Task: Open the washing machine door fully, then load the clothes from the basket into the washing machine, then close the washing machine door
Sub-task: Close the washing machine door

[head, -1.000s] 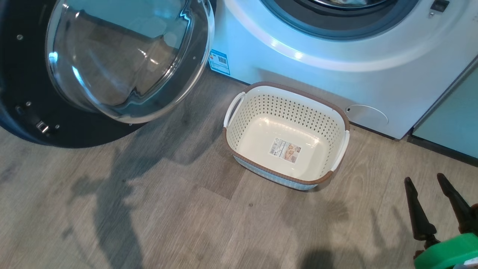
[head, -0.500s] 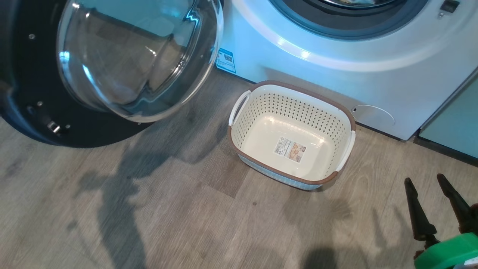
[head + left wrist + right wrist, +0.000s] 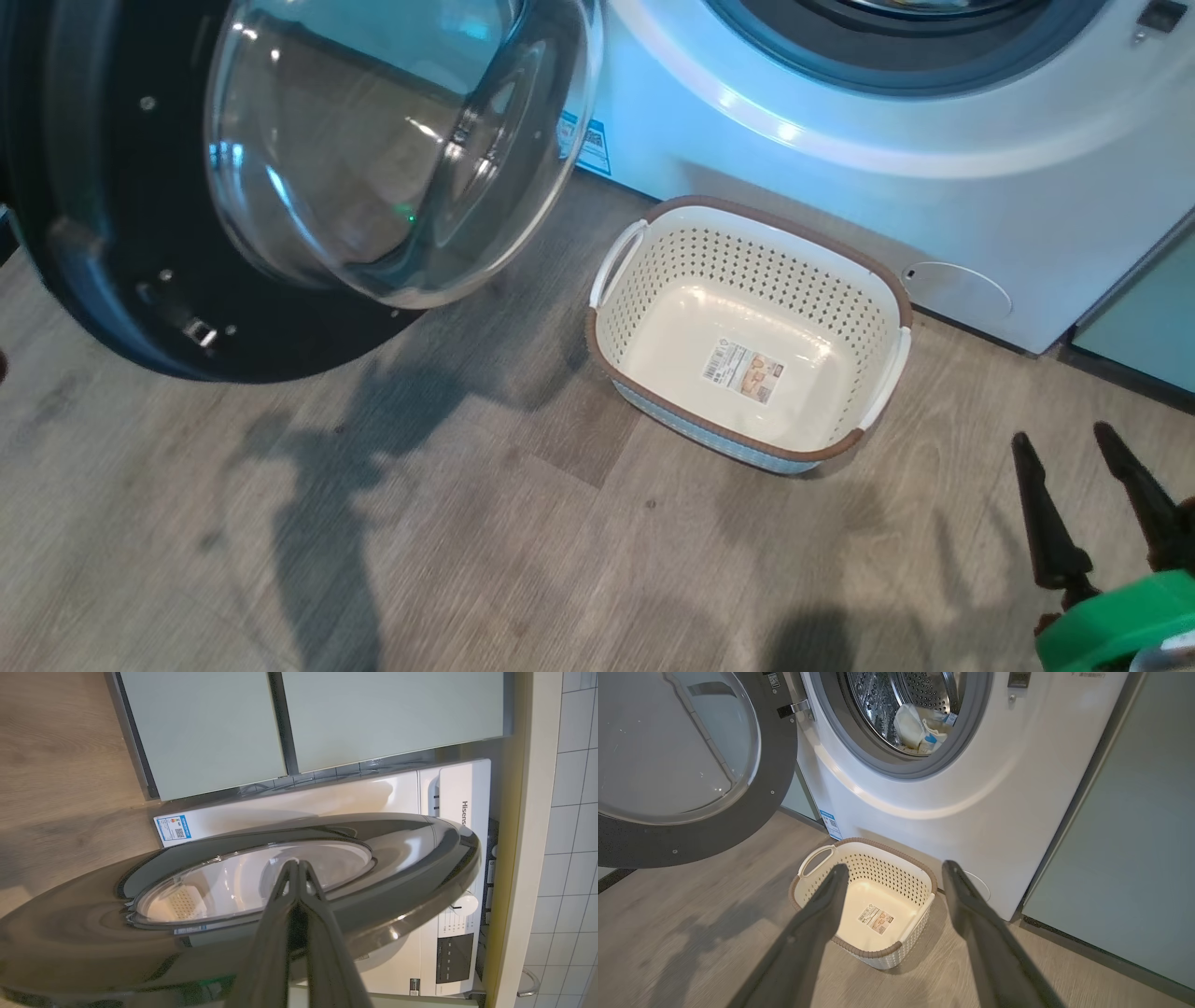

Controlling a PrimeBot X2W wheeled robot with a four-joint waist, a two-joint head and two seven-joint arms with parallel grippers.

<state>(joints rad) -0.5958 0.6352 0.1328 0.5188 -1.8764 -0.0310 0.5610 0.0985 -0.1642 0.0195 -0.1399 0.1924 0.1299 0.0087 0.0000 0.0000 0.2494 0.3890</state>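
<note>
Ahead of the left claw [image 3: 297, 862], the washing machine door [image 3: 420, 854]

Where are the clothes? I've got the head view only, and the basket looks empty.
Observer: The right wrist view looks into the washing machine. The clothes lie inside the steel drum, pale fabric with a small blue tag.
Operator: And the left tool, what's it doing?
Observer: In the left wrist view the left tool is shut with its fingers pressed together and nothing between them. It points at the outer face of the washing machine door, over the glass centre. I cannot tell whether it touches.
</note>
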